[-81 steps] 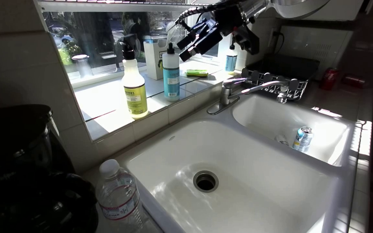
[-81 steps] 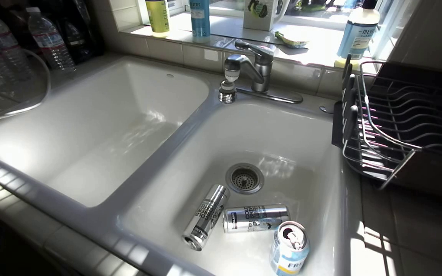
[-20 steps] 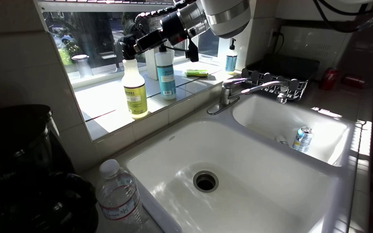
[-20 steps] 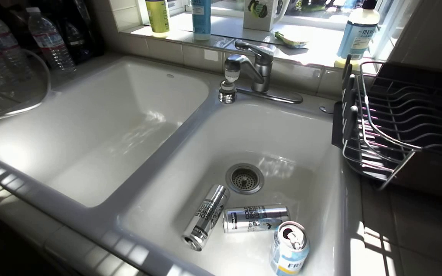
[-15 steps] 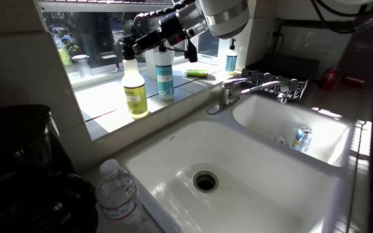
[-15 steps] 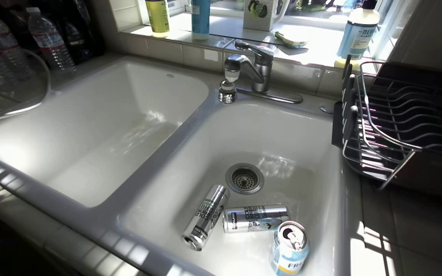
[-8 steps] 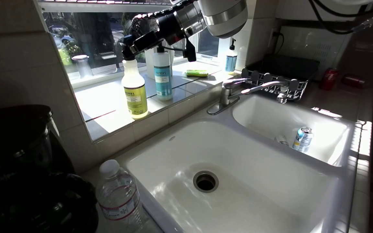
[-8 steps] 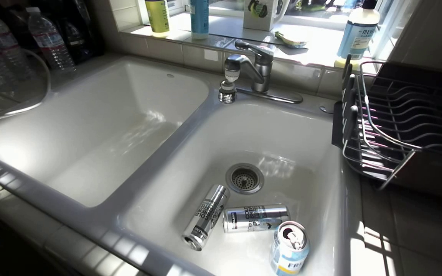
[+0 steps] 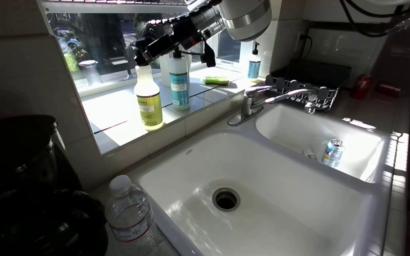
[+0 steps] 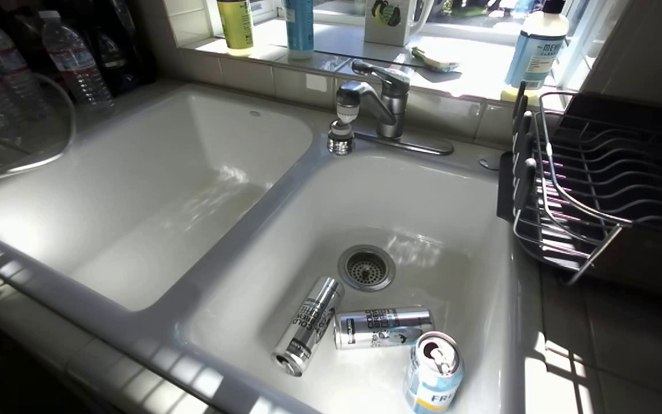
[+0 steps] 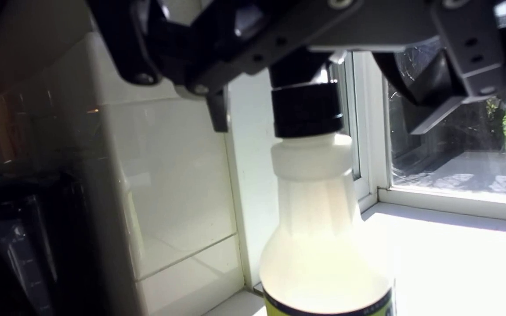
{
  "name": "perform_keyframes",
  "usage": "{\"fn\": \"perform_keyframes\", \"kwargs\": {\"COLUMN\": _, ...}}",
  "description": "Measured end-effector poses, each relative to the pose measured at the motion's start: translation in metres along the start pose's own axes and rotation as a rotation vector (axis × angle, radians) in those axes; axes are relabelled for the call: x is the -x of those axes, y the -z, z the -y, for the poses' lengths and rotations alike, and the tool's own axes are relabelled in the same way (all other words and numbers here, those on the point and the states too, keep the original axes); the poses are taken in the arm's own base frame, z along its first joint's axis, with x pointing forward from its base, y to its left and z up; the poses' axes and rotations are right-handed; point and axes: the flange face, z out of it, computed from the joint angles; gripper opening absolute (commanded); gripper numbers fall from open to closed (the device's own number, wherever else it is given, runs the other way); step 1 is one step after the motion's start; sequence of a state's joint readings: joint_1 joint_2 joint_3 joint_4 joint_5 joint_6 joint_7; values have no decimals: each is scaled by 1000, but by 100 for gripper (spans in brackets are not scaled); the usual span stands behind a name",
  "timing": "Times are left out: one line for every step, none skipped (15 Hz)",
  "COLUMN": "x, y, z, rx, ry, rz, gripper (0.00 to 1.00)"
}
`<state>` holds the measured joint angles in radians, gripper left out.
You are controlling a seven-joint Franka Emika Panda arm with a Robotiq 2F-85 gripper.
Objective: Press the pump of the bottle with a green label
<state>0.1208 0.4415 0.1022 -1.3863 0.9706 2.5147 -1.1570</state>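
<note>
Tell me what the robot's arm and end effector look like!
The arm is white and rounded, with a shiny silver collar. A bumpy black cable runs along it. The end effector is black and dark grey, with jointed, angular links and round bolt heads.

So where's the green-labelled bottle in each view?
In an exterior view: green-labelled bottle left of centre.
In an exterior view: green-labelled bottle at the top edge, left of centre, top cut off.
In the wrist view: green-labelled bottle just right of centre, base cut off.
Shared landmark: windowsill.
</note>
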Motion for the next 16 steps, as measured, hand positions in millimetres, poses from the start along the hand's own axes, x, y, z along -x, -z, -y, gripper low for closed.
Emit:
{"fn": "perform_keyframes", "kwargs": {"x": 0, "y": 0, "z": 0, "rx": 8, "ry": -1, "rz": 8, "gripper": 100}}
{"fn": "perform_keyframes", "kwargs": {"x": -1, "y": 0, "z": 0, "rx": 20, "ry": -1, "rz": 13, "gripper": 100}}
{"fn": "perform_keyframes", "kwargs": {"x": -2, "y": 0, "z": 1, "rx": 30, "ry": 1, "rz": 17, "gripper": 100}}
{"fn": "perform_keyframes", "kwargs": {"x": -3, "y": 0, "z": 2, "rx": 41, "ry": 5, "rz": 18, "gripper": 100}}
{"fn": "perform_keyframes", "kwargs": {"x": -5, "y": -1, "z": 3, "rx": 51, "ry": 8, "rz": 18, "gripper": 100}}
{"fn": "perform_keyframes", "kwargs": {"x": -6, "y": -1, "z": 5, "rx": 59, "ry": 13, "rz": 18, "gripper": 100}}
{"fn": "perform_keyframes", "kwargs": {"x": -8, "y": -2, "z": 7, "rx": 64, "ry": 16, "rz": 20, "gripper": 100}}
{"fn": "perform_keyframes", "kwargs": {"x": -9, "y": -2, "z": 9, "rx": 73, "ry": 20, "rz": 24, "gripper": 100}}
{"fn": "perform_keyframes", "kwargs": {"x": -11, "y": -3, "z": 12, "rx": 84, "ry": 22, "rz": 29, "gripper": 100}}
{"fn": "perform_keyframes", "kwargs": {"x": -13, "y": -3, "z": 14, "rx": 97, "ry": 25, "rz": 34, "gripper": 100}}
{"fn": "perform_keyframes", "kwargs": {"x": -16, "y": -3, "z": 16, "rx": 110, "ry": 28, "rz": 39, "gripper": 100}}
{"fn": "perform_keyframes", "kwargs": {"x": -18, "y": -3, "z": 18, "rx": 126, "ry": 28, "rz": 43, "gripper": 100}}
{"fn": "perform_keyframes", "kwargs": {"x": -19, "y": -2, "z": 19, "rx": 138, "ry": 26, "rz": 44, "gripper": 100}}
{"fn": "perform_keyframes", "kwargs": {"x": -20, "y": -2, "z": 19, "rx": 148, "ry": 23, "rz": 47, "gripper": 100}}
{"fn": "perform_keyframes", "kwargs": {"x": -21, "y": -2, "z": 20, "rx": 156, "ry": 18, "rz": 51, "gripper": 100}}
{"fn": "perform_keyframes", "kwargs": {"x": -22, "y": -1, "z": 20, "rx": 160, "ry": 12, "rz": 54, "gripper": 100}}
